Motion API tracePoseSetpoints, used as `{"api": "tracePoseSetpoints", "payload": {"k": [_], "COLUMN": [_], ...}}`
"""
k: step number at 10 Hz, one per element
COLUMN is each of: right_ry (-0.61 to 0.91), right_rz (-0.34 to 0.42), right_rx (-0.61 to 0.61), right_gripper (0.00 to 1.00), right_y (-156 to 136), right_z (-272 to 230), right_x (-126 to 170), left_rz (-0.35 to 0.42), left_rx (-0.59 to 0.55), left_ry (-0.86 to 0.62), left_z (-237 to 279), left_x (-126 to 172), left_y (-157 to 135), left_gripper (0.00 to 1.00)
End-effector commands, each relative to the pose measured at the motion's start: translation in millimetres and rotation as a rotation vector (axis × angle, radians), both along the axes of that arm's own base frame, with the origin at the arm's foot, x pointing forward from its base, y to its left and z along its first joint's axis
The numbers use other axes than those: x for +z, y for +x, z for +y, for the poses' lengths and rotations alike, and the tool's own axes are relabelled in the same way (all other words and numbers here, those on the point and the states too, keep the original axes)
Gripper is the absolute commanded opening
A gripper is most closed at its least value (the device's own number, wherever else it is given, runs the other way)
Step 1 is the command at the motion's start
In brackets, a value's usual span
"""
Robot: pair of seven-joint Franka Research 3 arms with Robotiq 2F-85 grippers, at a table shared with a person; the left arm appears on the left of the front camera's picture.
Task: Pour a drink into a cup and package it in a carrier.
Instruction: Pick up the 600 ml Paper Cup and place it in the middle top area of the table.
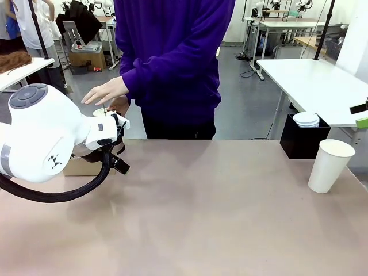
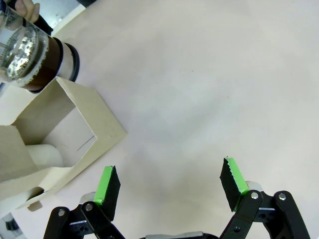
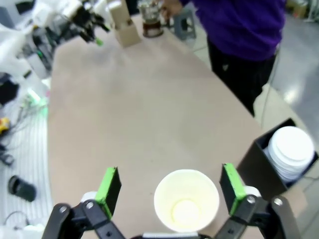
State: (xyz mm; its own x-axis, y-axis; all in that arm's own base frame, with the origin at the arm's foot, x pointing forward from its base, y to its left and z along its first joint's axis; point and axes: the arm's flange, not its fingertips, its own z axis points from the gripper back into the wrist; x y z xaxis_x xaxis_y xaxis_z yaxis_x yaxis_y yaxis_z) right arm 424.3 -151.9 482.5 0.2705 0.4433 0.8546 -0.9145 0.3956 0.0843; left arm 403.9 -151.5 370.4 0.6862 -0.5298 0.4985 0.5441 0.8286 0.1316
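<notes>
I am hovering right hand (image 3: 169, 172) above cup (image 3: 186, 199), fingers wide apart, gripping nothing. Cup standing empty, lidless, near black box (image 3: 255, 160) holding stacked lids (image 3: 291, 149). Left hand (image 2: 169, 167) also gaping, hanging over counter (image 2: 199, 74) just beside carrier (image 2: 94, 119). Person's hand (image 1: 106, 91) reaching over pot (image 2: 22, 47), drink (image 2: 47, 69) sitting inside. I am judging pour not begun; next move calling for descent around cup.

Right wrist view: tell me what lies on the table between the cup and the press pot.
Nothing. In the right wrist view, the tabletop is bare from the cup to the press pot at the far end, beside the carrier.
</notes>
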Motion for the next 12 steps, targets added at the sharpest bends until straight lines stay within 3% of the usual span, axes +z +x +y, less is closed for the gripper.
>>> {"api": "tracePoseSetpoints", "payload": {"k": [1, 3, 4, 7, 12], "right_ry": [-0.006, -0.006, -0.024, 0.218, 0.426], "right_rz": [-0.046, -0.046, -0.005, -0.025, -0.176], "right_rx": [0.008, 0.008, -0.001, 0.003, -0.014], "right_gripper": [1.0, 1.0, 1.0, 1.0, 1.0], "right_y": [-9, -9, -8, 7, 24], "right_z": [1, 1, -2, -82, -102], "right_x": [8, 8, 10, -57, -158], "left_rz": [0.0, 0.0, 0.0, 0.0, 0.0], "left_rx": [0.0, 0.0, 0.0, 0.0, 0.0], "left_ry": [-0.001, -0.001, -0.001, -0.001, -0.001], "left_z": [0, 0, 0, 0, 0], "left_x": [0, 0, 0, 0, 0], "left_y": [0, 0, 0, 0, 0], "left_gripper": [1.0, 1.0, 1.0, 1.0, 1.0]}}
